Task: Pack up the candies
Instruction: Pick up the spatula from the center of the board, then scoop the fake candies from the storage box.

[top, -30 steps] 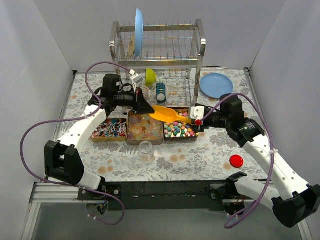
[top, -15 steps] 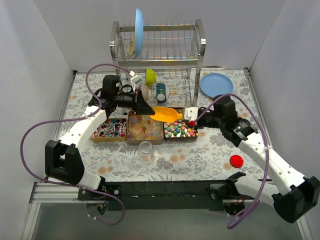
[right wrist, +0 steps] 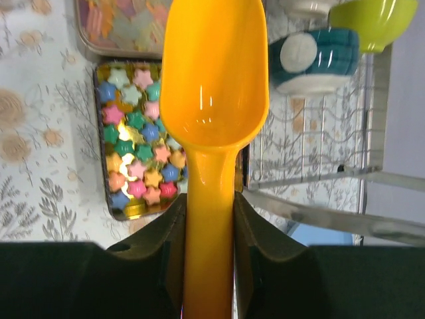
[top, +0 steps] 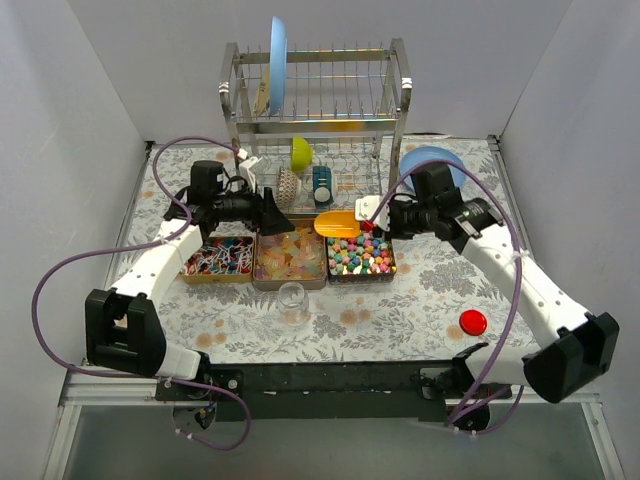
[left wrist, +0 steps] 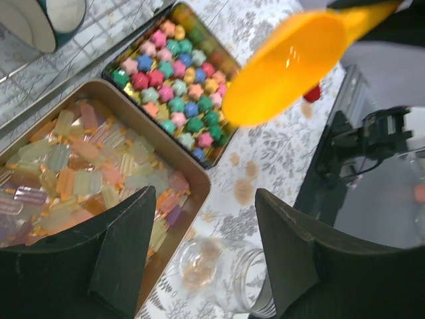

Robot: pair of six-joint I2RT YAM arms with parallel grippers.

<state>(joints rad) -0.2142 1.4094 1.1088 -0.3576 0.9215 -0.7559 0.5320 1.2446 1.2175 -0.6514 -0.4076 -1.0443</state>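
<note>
Right pincer [right wrist: 208, 222]: closed on handle of orange scoop [right wrist: 214, 73], fingers [right wrist: 174, 242] pressed on either side of handle. Scoop bowl held in air ahead of pincer, hollow side up. Below bowl: dark tin [right wrist: 97, 166] of star candies [right wrist: 136, 153], mixed colours.

Left pincer [left wrist: 202, 226]: open, nothing between fingers [left wrist: 116, 256]. Beneath it: tan tin [left wrist: 199, 183] of pale candies [left wrist: 80, 173]. Glass jar [left wrist: 222, 279] on counter [left wrist: 272, 153], beside that tin, toward arm bases. Star tin beyond pincer, scoop bowl above it.

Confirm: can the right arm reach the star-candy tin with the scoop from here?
Probably yes. The scoop, held in the right arm's jaws, hangs over the star-candy tin's far edge; nothing lies between.
</note>
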